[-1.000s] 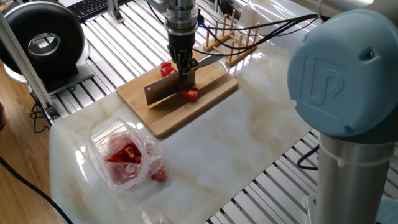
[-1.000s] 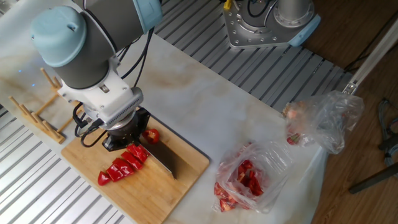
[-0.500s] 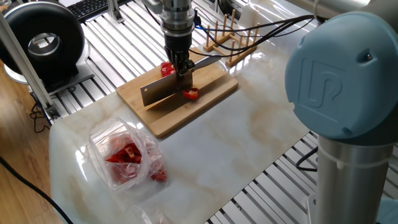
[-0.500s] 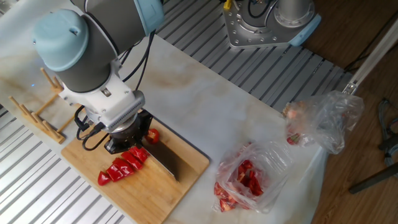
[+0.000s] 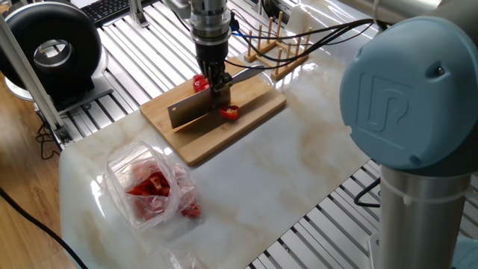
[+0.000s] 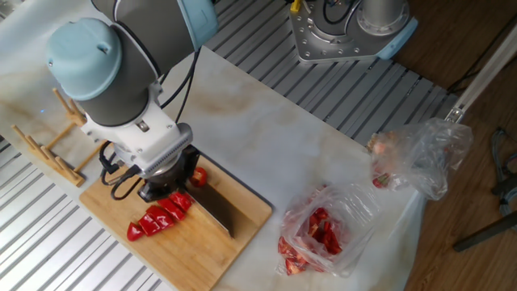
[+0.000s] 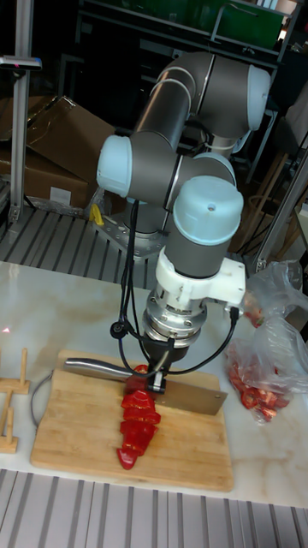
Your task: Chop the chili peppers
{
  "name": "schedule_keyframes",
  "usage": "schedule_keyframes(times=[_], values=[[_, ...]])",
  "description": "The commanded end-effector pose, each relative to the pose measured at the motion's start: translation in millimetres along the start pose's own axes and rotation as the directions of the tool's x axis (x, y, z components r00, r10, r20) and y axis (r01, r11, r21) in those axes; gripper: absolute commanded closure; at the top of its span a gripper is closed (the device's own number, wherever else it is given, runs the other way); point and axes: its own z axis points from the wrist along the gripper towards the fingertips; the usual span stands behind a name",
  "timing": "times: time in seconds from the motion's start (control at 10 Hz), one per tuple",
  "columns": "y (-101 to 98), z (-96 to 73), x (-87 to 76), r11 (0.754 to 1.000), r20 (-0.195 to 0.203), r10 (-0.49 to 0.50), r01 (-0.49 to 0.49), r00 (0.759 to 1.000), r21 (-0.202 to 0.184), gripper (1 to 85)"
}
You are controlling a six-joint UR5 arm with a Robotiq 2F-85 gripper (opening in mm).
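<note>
Above the cutting board (image 7: 184, 449), pincer (image 7: 160, 373) clamped on knife (image 7: 192, 397), blade beside sliced chili peppers (image 7: 137, 423).

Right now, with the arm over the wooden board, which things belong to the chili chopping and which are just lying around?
Part of the job:
sliced red chili peppers
steel cleaver, held in the gripper
wooden cutting board

Just lying about:
clear plastic bag of red pieces
crumpled clear bag at the table edge
wooden peg rack
black round fan
</note>
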Motion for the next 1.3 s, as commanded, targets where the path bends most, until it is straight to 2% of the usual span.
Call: schedule_keyframes(times=[0.0,0.4,0.6,0.9,1.2], values=[[1.2,-1.8,-4.1,1.0,0.003,0.018,-0.018,1.0,-0.001,84.3],[5.7,-9.7,-3.7,1.0,-0.001,0.026,-0.026,1.0,-0.001,84.3],[7.3,-23.3,-3.5,0.999,0.001,0.046,-0.046,0.999,0.005,84.3],[22.0,-51.8,3.2,0.999,-0.012,0.045,-0.045,0.999,-0.018,84.3],[29.8,-52.3,13.1,0.999,0.013,0.04,-0.039,0.999,-0.029,84.3]])
